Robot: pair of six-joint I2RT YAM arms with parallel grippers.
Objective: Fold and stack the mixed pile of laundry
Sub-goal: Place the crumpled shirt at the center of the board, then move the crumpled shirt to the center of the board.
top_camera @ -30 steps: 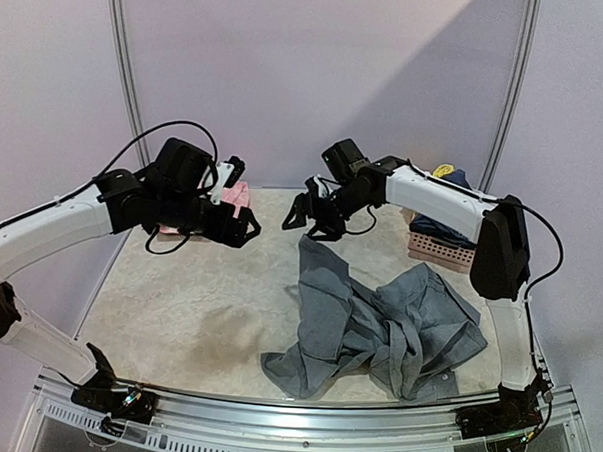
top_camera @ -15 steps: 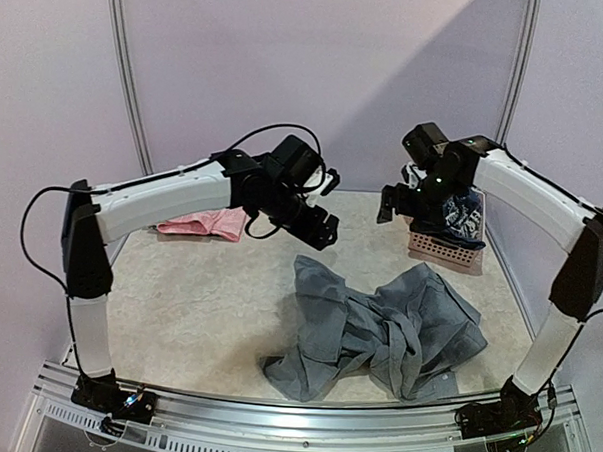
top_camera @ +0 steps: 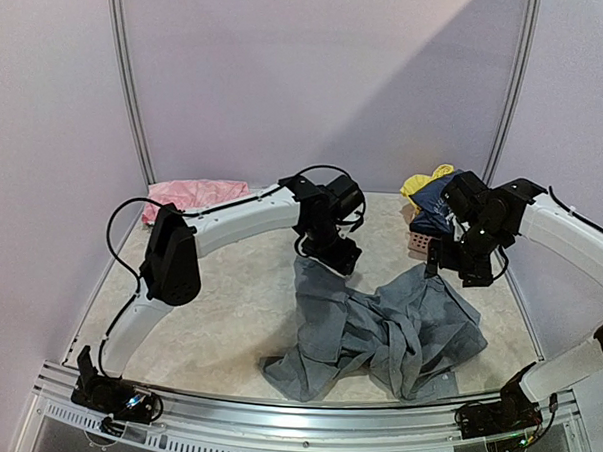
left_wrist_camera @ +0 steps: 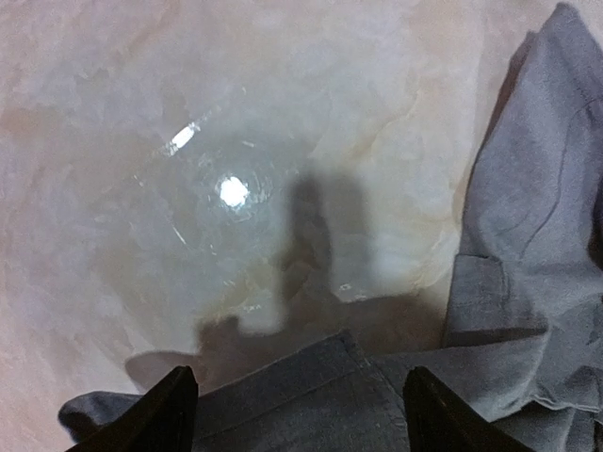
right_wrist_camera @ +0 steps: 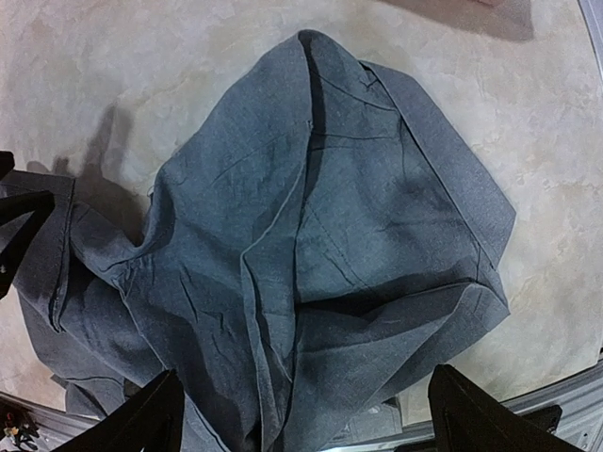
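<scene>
A pale lilac wall [top_camera: 318, 77], darker toward its upper right, stands behind the table [top_camera: 198, 312]. The table's glossy beige marbled top shows a bright glare spot [left_wrist_camera: 233, 191]. Thin grey poles [top_camera: 127, 88] rise near its far corners, and a slotted metal rail [top_camera: 302, 441] runs along its near edge.

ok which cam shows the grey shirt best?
Top external: the whole crumpled shirt sits in frame. Right wrist shows most of it close up, cropped at the bottom. Left wrist catches only its edges along the bottom and right.
</scene>
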